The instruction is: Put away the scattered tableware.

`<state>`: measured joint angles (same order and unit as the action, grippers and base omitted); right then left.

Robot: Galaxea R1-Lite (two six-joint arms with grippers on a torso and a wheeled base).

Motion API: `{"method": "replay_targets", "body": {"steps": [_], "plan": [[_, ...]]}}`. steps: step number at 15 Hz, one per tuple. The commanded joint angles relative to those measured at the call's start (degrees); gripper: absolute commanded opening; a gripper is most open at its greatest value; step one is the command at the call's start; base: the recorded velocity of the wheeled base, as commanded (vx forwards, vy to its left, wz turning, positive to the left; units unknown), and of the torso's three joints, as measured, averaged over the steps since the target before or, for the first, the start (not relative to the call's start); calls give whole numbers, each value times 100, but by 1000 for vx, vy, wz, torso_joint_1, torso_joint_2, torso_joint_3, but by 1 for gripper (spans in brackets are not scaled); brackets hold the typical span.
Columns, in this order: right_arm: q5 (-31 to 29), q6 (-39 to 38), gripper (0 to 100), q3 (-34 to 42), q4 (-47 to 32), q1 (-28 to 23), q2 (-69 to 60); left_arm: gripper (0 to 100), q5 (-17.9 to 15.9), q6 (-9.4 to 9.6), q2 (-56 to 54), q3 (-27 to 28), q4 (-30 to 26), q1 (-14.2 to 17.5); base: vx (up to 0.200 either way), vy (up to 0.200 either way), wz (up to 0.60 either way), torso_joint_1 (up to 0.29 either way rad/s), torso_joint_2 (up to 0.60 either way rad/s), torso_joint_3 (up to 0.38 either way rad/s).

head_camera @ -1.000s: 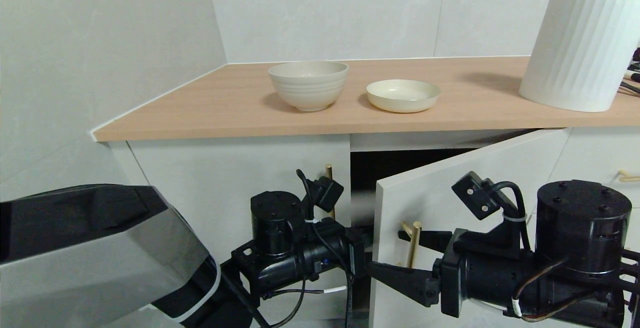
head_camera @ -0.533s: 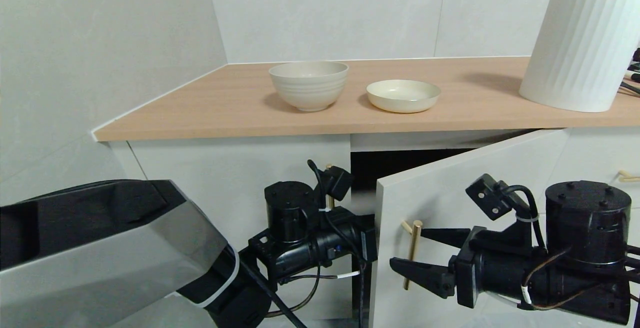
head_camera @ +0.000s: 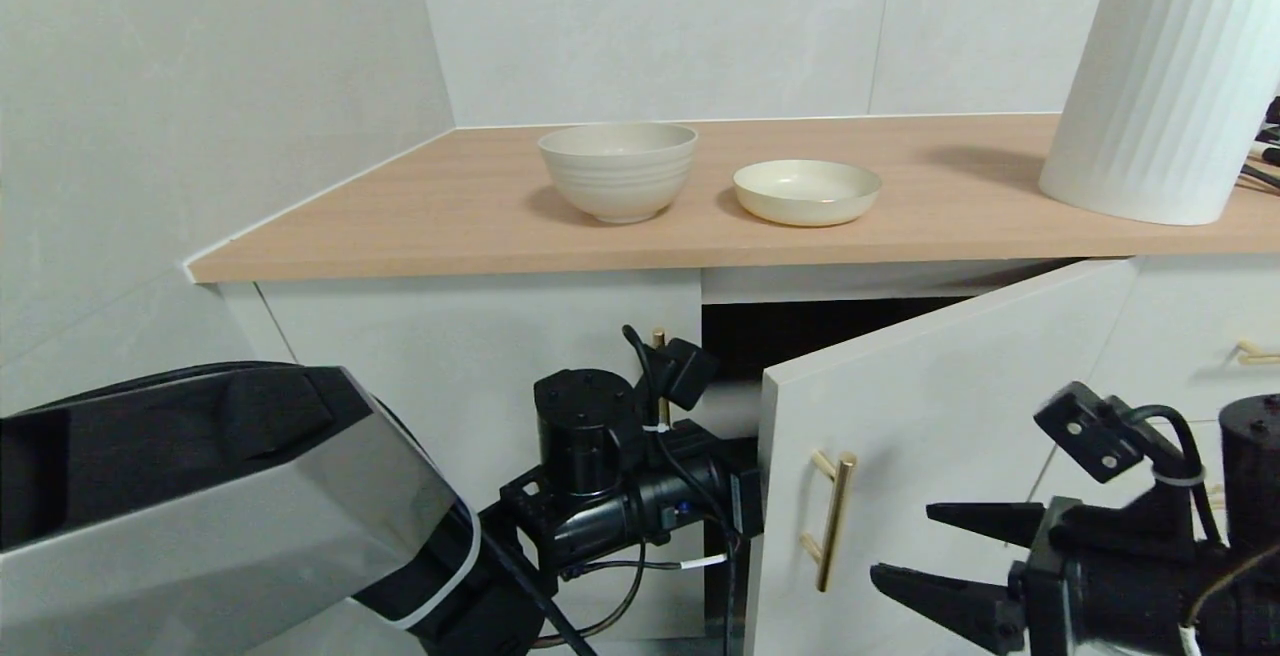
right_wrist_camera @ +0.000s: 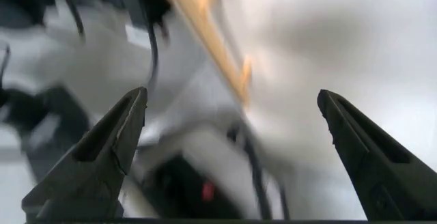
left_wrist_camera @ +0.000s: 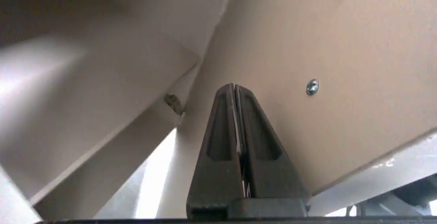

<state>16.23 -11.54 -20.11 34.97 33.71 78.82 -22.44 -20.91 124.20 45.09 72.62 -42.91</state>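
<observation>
On the wooden counter (head_camera: 420, 226) stand a ribbed cream bowl (head_camera: 617, 168) and, to its right, a shallow cream dish (head_camera: 806, 190). Below them a white cabinet door (head_camera: 930, 386) with a gold handle (head_camera: 832, 519) hangs partly open. My right gripper (head_camera: 903, 543) is open, low in front of the door and just right of the handle, holding nothing. In the right wrist view the right gripper (right_wrist_camera: 231, 101) gapes wide, with the handle (right_wrist_camera: 212, 39) ahead. My left gripper (left_wrist_camera: 234, 91) is shut and empty, set against the door's inner face (left_wrist_camera: 341, 53) in the gap.
A tall white ribbed container (head_camera: 1165, 96) stands at the counter's right end, with dark utensils (head_camera: 1262, 151) beside it. Another gold handle (head_camera: 1255, 351) sits on the cabinet front to the right. A tiled wall closes off the left side.
My right gripper has drawn back off the gold handle, rightward and lower. The left arm has pushed rightward into the gap behind the door, and the door stands slightly wider.
</observation>
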Motion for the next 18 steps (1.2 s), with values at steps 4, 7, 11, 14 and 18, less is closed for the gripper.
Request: {"method": "replay_targets", "body": {"steps": [4,7,11,14,18], "plan": [[39,3,100,227,-386,83,-798,0,12,8,-18,-71,-2,-51,0,0,0,0,0,0],[39,3,100,227,-413,83,-816,0,12,8,-18,-71,-11,-51,0,0,0,0,0,0],[21,3,100,236,-421,154,-807,0,12,-1,-18,-71,-11,-51,-150,0,0,4,1,2],[21,3,100,254,-421,154,-825,0,12,8,-10,-71,-11,-59,-67,0,0,1,1,2],[30,3,100,306,-421,329,-878,0,3,-1,69,52,-64,-95,0,0,0,0,0,0]]}}
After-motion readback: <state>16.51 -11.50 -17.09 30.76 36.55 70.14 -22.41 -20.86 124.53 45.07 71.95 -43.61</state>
